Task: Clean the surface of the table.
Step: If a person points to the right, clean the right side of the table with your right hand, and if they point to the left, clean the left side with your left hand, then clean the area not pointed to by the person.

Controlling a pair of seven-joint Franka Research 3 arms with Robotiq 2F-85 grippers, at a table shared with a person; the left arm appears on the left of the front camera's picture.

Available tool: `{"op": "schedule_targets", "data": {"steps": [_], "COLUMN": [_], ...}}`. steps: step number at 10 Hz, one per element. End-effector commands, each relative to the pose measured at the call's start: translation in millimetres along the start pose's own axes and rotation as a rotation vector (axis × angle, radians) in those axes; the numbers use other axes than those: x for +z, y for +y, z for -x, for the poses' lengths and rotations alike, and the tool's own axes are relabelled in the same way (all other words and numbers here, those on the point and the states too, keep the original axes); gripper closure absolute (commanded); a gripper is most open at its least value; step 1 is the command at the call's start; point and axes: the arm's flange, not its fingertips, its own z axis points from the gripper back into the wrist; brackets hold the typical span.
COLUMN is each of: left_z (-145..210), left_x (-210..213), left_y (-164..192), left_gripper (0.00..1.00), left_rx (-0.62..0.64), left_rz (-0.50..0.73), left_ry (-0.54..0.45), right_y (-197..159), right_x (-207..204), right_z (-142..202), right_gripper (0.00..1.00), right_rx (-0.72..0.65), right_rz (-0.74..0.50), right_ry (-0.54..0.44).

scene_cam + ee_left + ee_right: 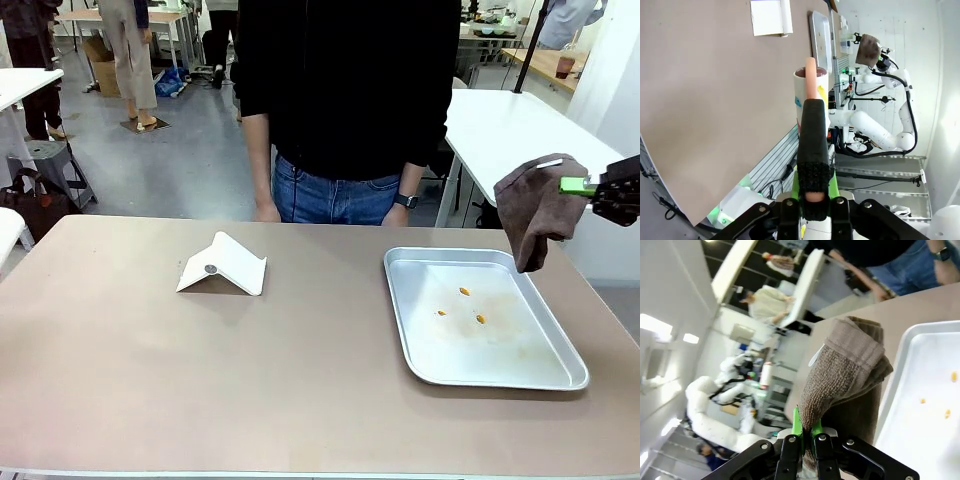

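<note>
Starting on the left: the left claw (812, 107) is clamped tight on a peach stick (811, 75) that runs up between its fingers. A white cup (821, 92) with a dark inside sits right at the stick's far end. I can't tell if the two are joined.

The table (300, 370) spans the whole front view, tan top, mostly bare. At about 10 o'clock from its middle a folded white card (225, 265) stands like a little tent, with a small round dot on its near face. A person (345, 90) in a black top and jeans stands at 12 o'clock, right up against the far edge, arms hanging down.

Over at 3 o'clock a tray (398, 310) lies flat on the table, with three orange crumbs (464, 291) near its middle and some faint smears.

The right claw (572, 185) is up in the air near the tray's 1 o'clock corner, pinched shut on a brown cloth (535, 215). The cloth droops down and its lowest tip hangs by the tray's far right rim.
</note>
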Motion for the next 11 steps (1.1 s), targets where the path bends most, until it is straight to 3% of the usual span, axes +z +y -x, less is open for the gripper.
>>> {"op": "schedule_targets", "data": {"steps": [1,2,11], "left_z": [0,0,0], "left_x": [2,2,2], "left_y": [-4,-4,-4], "left_gripper": [0.78,0.78,0.78], "left_rx": [-0.016,-0.016,-0.016], "left_rz": [0.005,0.005,0.005], "left_ry": [-0.011,-0.011,-0.011], "right_y": [-19,0,-4], "right_x": [-17,0,-1], "right_z": [-11,0,0], "right_gripper": [0.93,0.93,0.93], "right_rx": [0.058,0.0,0.011], "right_rz": [0.125,0.0,0.014], "right_ry": [0.019,0.0,0.001]}}
